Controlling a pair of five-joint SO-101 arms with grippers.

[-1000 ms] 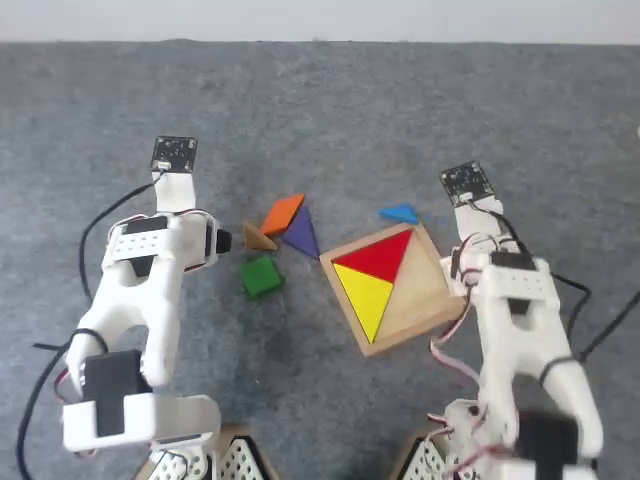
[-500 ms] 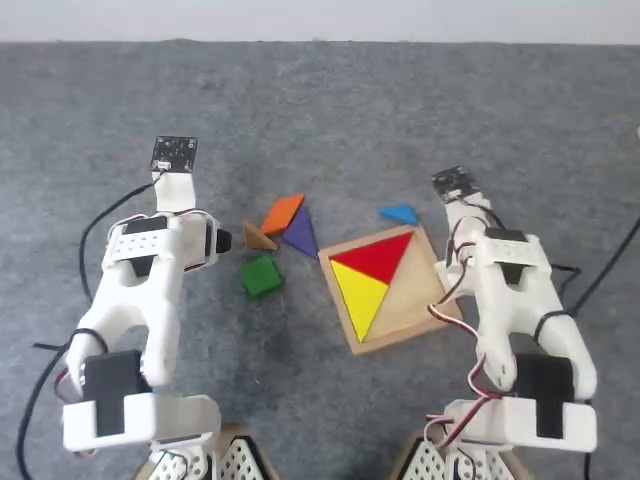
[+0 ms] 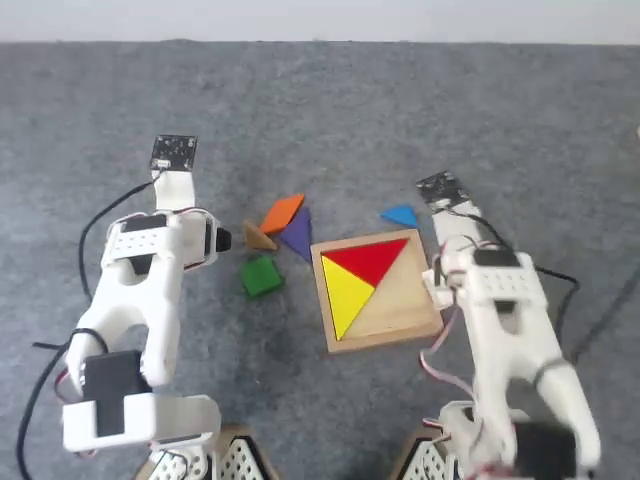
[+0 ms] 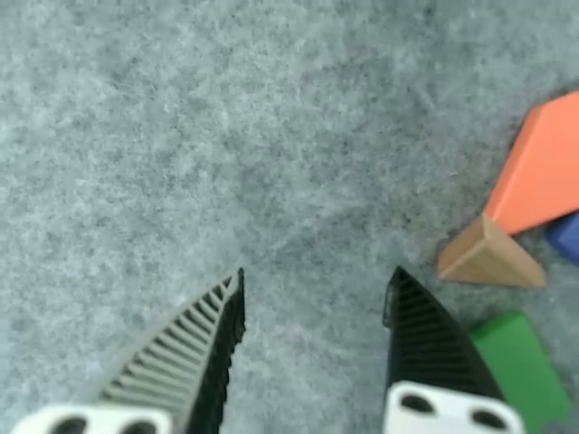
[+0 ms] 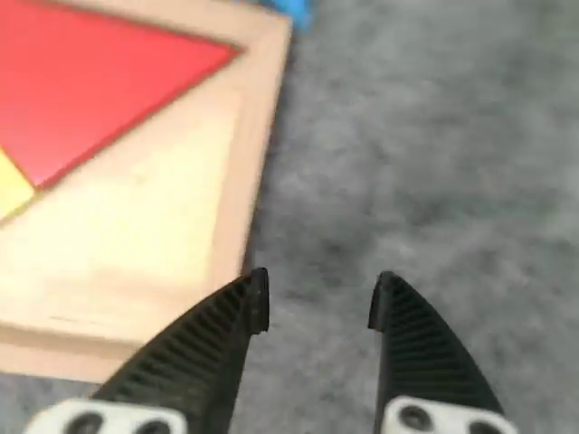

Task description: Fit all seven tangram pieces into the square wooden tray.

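Sitting just beside the spread right gripper (image 5: 317, 289), the square wooden tray (image 3: 382, 341) holds a large red triangle (image 3: 372, 258) and a large yellow triangle (image 3: 345, 290). The left gripper (image 4: 317, 285), also spread, should, I reckon, align squarely over the small brown wooden triangle (image 4: 488, 258) just beyond it.

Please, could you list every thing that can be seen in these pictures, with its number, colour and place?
tray: one, light wood, on the mat beside the right arm
red triangle: one, red, inside the tray
yellow triangle: one, yellow, inside the tray, against the red one
blue triangle: one, blue, on the mat beyond the tray
orange piece: one, orange, left of the tray
purple triangle: one, purple, beside the orange piece
brown triangle: one, brown, beside the purple one
green square: one, green, near the brown triangle
mat: one, grey, under everything
left gripper: one, black fingers, open over bare mat
right gripper: one, black fingers, open at the tray's edge
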